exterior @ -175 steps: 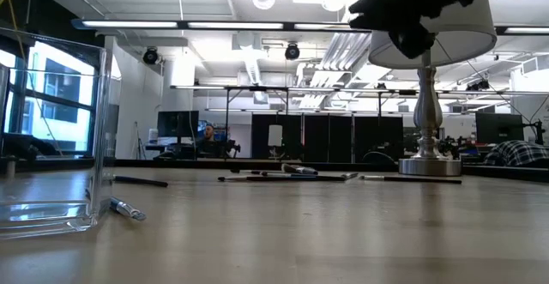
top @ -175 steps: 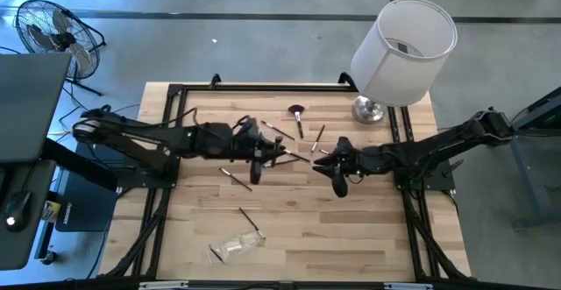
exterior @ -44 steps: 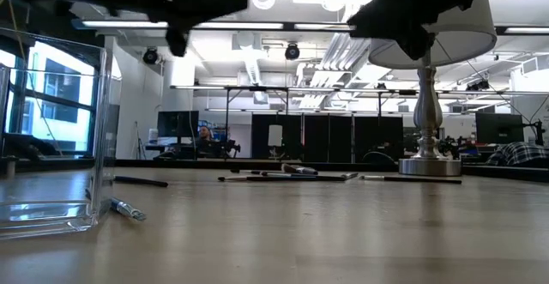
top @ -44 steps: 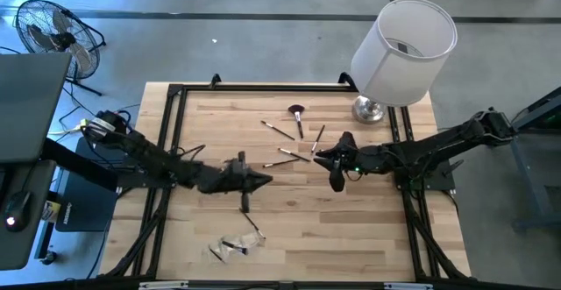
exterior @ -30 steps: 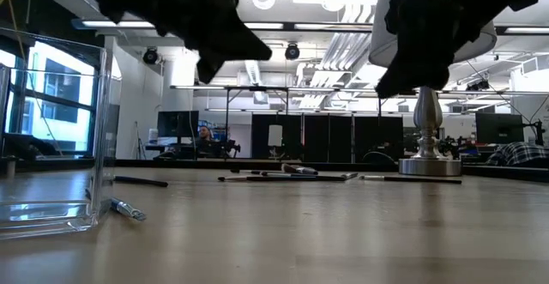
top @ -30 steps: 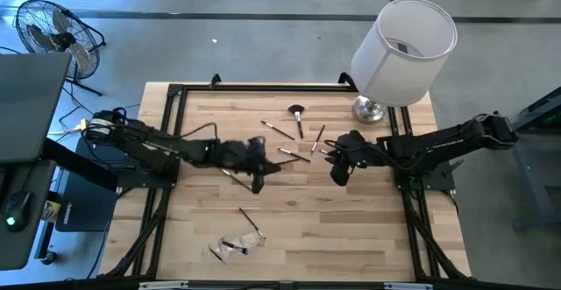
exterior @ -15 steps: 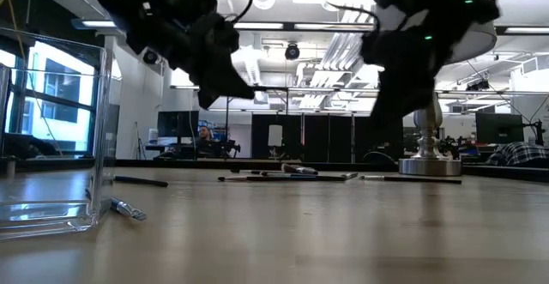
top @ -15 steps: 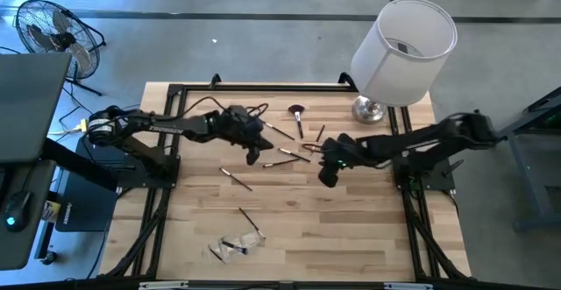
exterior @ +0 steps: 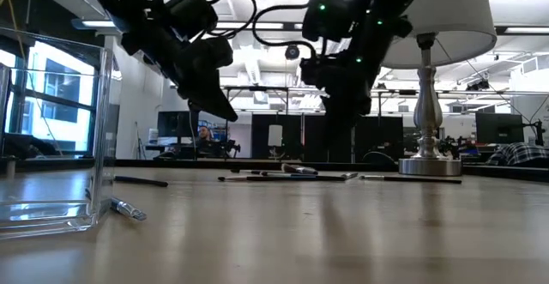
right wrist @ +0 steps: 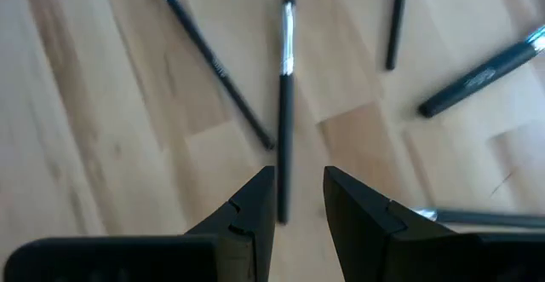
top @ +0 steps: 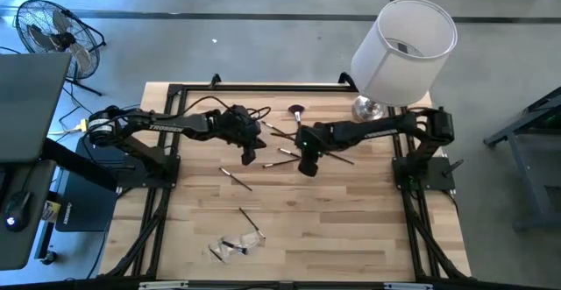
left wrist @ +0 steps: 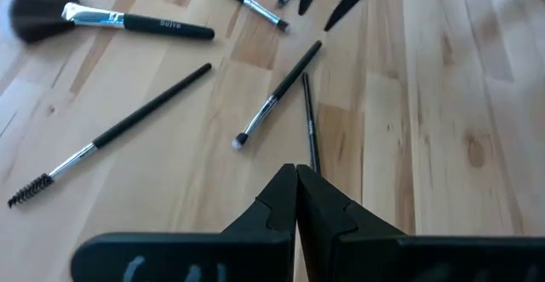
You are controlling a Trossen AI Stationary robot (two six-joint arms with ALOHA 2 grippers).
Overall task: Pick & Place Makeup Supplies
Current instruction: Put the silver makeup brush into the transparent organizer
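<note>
Over the far-left part of the brush scatter, the left gripper [left wrist: 295, 175] hangs with its fingers pressed together and nothing between them; a thin dark brush [left wrist: 278, 96] lies ahead of it, slanting across its line. To the right, the right gripper [right wrist: 298, 188] is nearer its target: fingers a narrow gap apart, empty, straddling the end of a slim black brush [right wrist: 285, 94] whose long axis runs straight away between them. It looks poised above, though its height is hard to judge.

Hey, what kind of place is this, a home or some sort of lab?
Probably a robotics lab or workshop: two robot arms bolted to a wooden table, exposed ceiling ducts, and desks with monitors behind.
</note>
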